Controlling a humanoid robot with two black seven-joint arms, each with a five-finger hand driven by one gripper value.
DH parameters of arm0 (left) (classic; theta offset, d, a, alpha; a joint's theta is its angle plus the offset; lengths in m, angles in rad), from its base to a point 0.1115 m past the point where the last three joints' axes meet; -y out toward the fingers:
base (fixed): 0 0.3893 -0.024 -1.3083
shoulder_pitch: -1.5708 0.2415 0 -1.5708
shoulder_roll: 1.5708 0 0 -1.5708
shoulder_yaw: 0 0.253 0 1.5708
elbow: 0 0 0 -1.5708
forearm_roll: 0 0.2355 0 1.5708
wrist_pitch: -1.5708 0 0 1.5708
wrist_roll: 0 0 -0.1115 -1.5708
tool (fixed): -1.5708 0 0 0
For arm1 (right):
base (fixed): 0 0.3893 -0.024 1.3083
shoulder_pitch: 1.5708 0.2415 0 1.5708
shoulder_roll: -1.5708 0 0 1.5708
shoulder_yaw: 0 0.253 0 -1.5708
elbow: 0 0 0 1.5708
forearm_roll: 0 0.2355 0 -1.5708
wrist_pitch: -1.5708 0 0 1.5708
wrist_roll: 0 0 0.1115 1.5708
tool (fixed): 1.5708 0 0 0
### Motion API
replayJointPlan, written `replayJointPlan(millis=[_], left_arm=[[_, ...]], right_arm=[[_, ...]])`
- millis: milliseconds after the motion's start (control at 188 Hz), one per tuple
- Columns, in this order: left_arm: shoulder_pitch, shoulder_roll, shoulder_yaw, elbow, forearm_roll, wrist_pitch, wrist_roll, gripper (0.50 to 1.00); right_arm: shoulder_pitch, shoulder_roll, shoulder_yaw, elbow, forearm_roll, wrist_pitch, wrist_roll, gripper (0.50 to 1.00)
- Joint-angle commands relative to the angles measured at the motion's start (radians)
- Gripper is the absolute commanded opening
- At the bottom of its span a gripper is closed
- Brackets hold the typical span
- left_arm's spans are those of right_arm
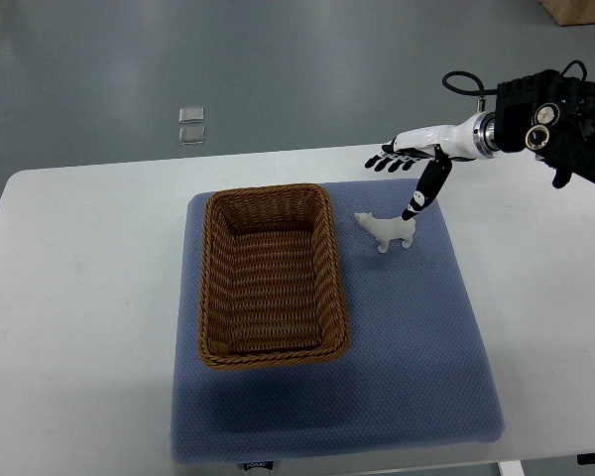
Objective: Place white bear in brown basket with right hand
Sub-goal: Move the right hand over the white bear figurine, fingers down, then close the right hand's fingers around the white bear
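- Cut off at the right edge: the dark arm housing behind the right hand [405, 169], so most of the arm stays out of frame.
- Cut off at the near edge: a small dark tag [259, 464] on the mat's near hem, with pale print too small to read.
- Cut off at the far right corner: a sliver of something tan [581, 11], too little shown to identify.
- Hard to make out: two small clear squares [191, 125] on the grey floor [99, 79] beyond the tabletop, one just nearer than the other; material unclear.
- Counted: one white bear [387, 231], one brown basket [274, 276], one blue mat [407, 347], one white tabletop [69, 317], one robot hand.
- No legible brand or writing anywhere.
- Right hand: fingers apart and stretched toward the left, thumb angled down toward the bear, gripping nothing; thumb tip just above and right of the bear, contact not clear.
- White bear: standing on the blue mat, just right of the basket's far right corner, outside it, head toward the basket.
- Brown basket: woven, rectangular, on the left part of the mat, nothing inside.
- Blue mat: flat on the tabletop, carrying both basket and bear.
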State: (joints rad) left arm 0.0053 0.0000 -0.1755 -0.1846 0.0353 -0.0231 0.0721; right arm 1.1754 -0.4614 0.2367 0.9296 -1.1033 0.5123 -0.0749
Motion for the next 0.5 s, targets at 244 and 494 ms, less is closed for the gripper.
replayJointPlan(millis=[244, 494], left_arm=[[-0.001, 0.000, 0.002, -0.001, 0.000, 0.000, 0.000, 1.000], [0.001, 0.000, 0.001, 0.005, -0.002, 0.000, 0.000, 1.000]], right_arm=[[-0.085, 0.026, -0.005, 0.000, -0.009, -0.092, 0.000, 0.919], [-0.128, 0.044, -0.004, -0.001, -0.009, -0.124, 0.000, 0.913]])
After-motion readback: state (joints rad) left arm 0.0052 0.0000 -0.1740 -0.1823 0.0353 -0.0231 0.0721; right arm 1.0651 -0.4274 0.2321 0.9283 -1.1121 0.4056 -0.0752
